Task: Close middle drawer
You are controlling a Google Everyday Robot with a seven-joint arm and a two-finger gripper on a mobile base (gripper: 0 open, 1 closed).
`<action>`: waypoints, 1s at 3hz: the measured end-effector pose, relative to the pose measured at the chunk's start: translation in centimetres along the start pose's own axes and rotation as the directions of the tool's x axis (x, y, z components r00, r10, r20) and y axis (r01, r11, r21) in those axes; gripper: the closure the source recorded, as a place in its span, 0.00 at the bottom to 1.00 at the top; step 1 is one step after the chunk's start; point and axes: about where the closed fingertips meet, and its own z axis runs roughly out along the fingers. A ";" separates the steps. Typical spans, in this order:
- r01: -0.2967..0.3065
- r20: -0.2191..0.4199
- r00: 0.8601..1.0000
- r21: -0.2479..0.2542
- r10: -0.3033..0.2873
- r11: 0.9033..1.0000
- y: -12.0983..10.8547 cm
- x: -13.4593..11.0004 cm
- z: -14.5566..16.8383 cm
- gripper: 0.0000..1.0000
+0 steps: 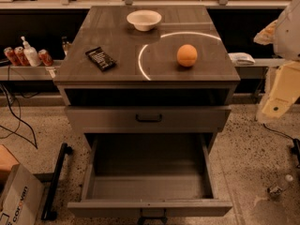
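The grey cabinet point(117, 71) stands in the middle of the camera view. The middle drawer point(150, 207) is pulled far out towards me, a deep wide grey box with nothing in it. Its small dark handle point(152, 216) shows at the bottom edge. Above it, the wider-fronted grey drawer point(197, 118) with a black handle point(149, 118) sticks out a little. The lowest drawer is hidden beneath the open one. White and cream parts of my arm point(281, 86) show at the right edge, clear of the cabinet. My gripper is in view.
On the cabinet top lie a white bowl point(144, 19), an orange point(187, 55) and a black remote-like object point(101, 58). A cardboard box point(16, 203) and a black bar point(56, 179) are on the floor at left. A plastic bottle point(280, 185) lies at right.
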 end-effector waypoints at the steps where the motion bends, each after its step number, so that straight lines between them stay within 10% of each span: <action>1: 0.000 0.000 1.000 0.000 0.000 1.000 0.0 0.0 0.0 0.00; 3: -0.009 0.023 1.000 -0.018 0.009 1.000 0.9 0.0 1.1 0.35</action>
